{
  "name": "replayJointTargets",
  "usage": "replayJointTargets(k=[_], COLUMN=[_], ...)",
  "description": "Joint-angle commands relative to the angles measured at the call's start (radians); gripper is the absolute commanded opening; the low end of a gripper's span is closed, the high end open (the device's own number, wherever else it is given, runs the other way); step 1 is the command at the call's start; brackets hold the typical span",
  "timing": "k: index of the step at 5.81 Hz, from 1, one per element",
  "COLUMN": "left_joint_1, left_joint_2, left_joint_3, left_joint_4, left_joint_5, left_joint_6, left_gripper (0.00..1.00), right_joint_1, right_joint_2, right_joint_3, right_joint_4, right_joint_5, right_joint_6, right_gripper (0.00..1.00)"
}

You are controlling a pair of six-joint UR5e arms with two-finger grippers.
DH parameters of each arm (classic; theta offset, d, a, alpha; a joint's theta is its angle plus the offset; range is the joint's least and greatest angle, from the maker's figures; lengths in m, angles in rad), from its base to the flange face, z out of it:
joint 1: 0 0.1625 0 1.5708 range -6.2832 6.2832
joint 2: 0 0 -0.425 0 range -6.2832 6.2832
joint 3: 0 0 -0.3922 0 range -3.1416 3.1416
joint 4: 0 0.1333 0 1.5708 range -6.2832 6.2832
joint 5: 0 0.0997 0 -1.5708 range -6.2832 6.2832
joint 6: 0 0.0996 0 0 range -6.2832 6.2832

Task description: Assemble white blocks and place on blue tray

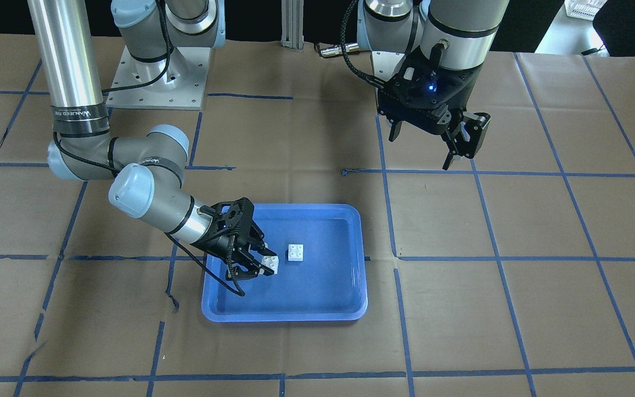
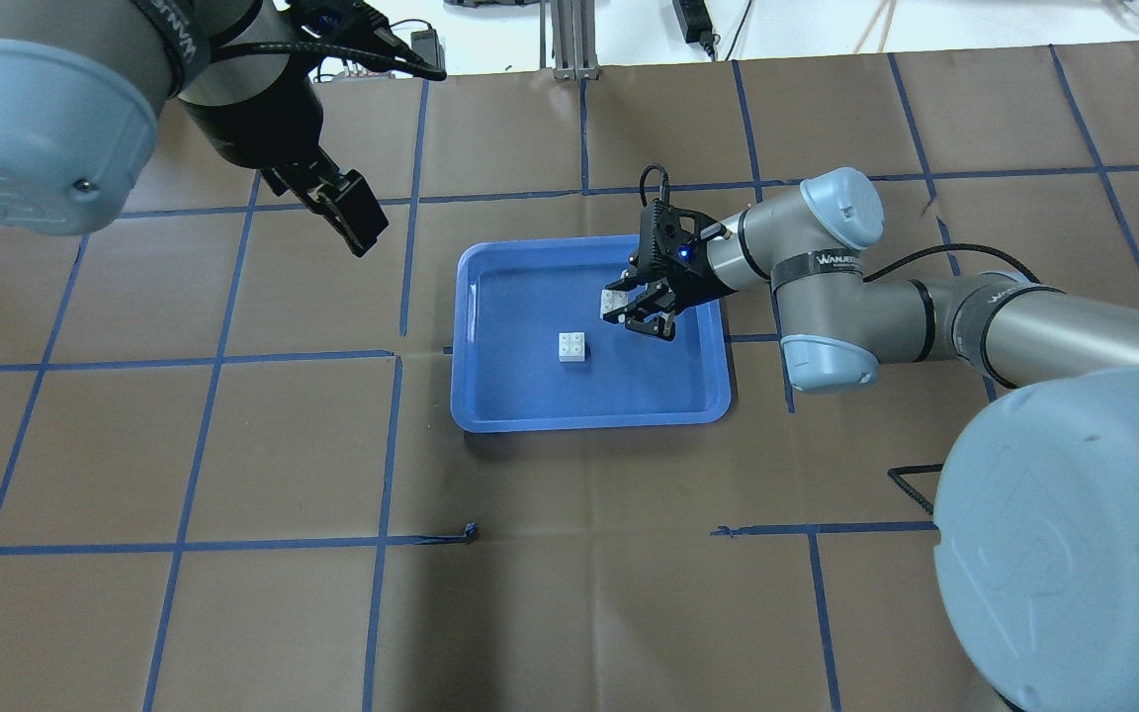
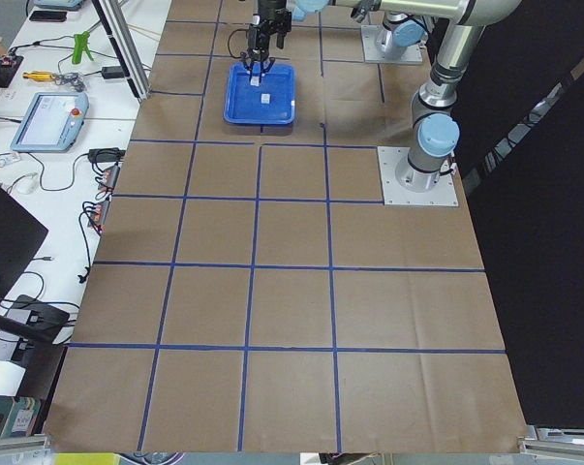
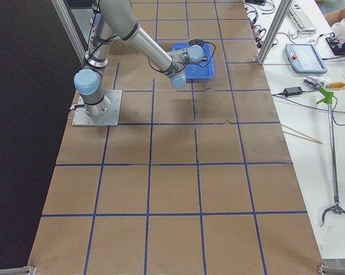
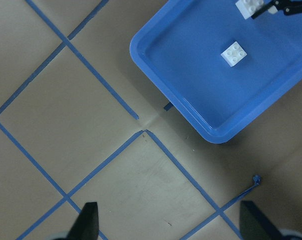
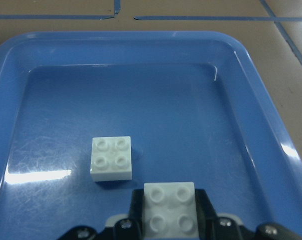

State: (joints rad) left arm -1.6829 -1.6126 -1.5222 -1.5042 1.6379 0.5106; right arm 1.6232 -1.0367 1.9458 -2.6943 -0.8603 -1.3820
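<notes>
The blue tray (image 1: 284,317) lies mid-table and also shows in the overhead view (image 2: 589,420). One white block (image 1: 296,253) sits studs-up on the tray floor (image 6: 111,158). My right gripper (image 1: 262,266) is low over the tray, shut on the second white block (image 6: 170,209), studs up, just beside the loose one (image 2: 573,347). I cannot tell whether the held block (image 2: 613,303) touches the floor. My left gripper (image 1: 422,146) hangs open and empty high above the table, away from the tray; its wrist view shows the tray (image 5: 156,85) and both blocks.
The table is brown paper with a blue tape grid. The arm base plate (image 1: 157,77) and an aluminium post (image 2: 565,40) stand at the robot's edge. A side bench with a tablet (image 3: 49,121) and tools runs along the operators' side.
</notes>
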Motion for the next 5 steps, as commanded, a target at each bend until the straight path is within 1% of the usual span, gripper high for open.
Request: replayJointTargets(k=[1,2,3,4,5], left_joint_1=[0.003,0.021,0.038,0.037,0.04], left_joint_2=[0.007,0.013,0.029,0.048,0.059], left_joint_3=[-0.013,-0.016,-0.021,-0.03,-0.032], left_joint_4=[0.03,0.03,0.03,0.027,0.019], left_joint_5=[-0.001,-0.004,-0.006,-0.007,-0.009], left_joint_6=[-0.188,-0.236,-0.306,-0.458,-0.527], left_gripper=[0.99,0.99,0.99,0.99,0.99], right_joint_1=[0.029,0.03,0.035,0.037,0.037], right_joint_2=[0.009,0.007,0.007,0.006,0.004], right_joint_3=[0.002,0.007,0.033,0.036,0.036], right_joint_4=[-0.002,0.001,-0.013,-0.022,-0.022], right_joint_5=[-0.057,-0.057,-0.056,-0.056,-0.052], right_joint_6=[0.004,0.038,0.038,0.038,0.038], right_gripper=[0.32,0.32,0.32,0.32,0.32])
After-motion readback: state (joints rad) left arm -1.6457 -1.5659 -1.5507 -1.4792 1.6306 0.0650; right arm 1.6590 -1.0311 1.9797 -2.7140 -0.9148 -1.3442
